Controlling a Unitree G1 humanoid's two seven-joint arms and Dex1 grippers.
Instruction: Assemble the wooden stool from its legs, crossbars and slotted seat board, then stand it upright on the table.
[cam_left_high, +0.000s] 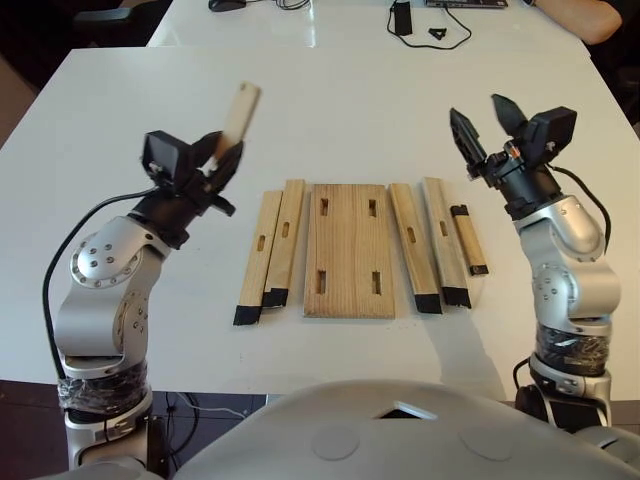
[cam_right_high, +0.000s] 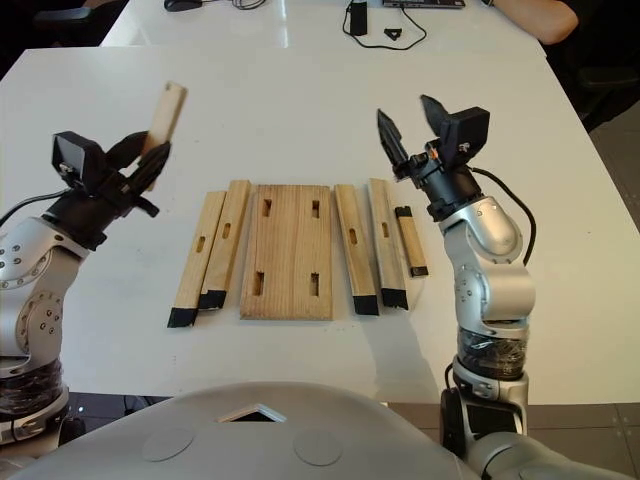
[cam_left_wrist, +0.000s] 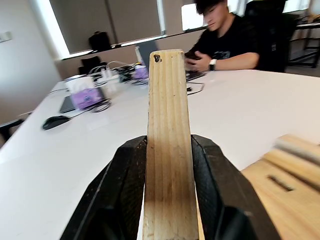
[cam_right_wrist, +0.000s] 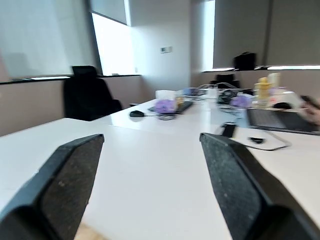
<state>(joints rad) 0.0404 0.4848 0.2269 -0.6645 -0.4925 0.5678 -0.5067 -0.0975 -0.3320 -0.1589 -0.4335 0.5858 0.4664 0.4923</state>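
Closest to the lens, the two black fingers (cam_left_wrist: 125, 180) of the left pincer (cam_left_wrist: 169, 150) are closed tight on the flat sides of a short pale wooden bar, most likely a crossbar (cam_left_wrist: 167, 115), which sticks out well past the fingertips. Seen from the head, this pincer sits at the middle left of the frame, raised above the white desk (cam_left_high: 350, 110), with the crossbar pointing up toward the upper right. At the middle right, the right pincer (cam_left_high: 483, 122) is held above the desk with its fingers spread wide and nothing between them. Laid flat at the centre of the frame is the slotted seat board (cam_left_high: 349, 225), showing four small slots. Two legs (cam_left_high: 258, 255) lie side by side just left of the board, and two more legs (cam_left_high: 413, 245) lie just right of it, each with a slot and a black tip at the near end. A second crossbar (cam_left_high: 468, 240), short with dark ends, lies just beside the outer right-hand leg. Nothing appears joined yet, so the job looks to be at its very start, with the first crossbar picked up and waiting to be fitted. The next move probably calls for passing that bar across above the board, with the free pincer closing on it before the left one lets go.
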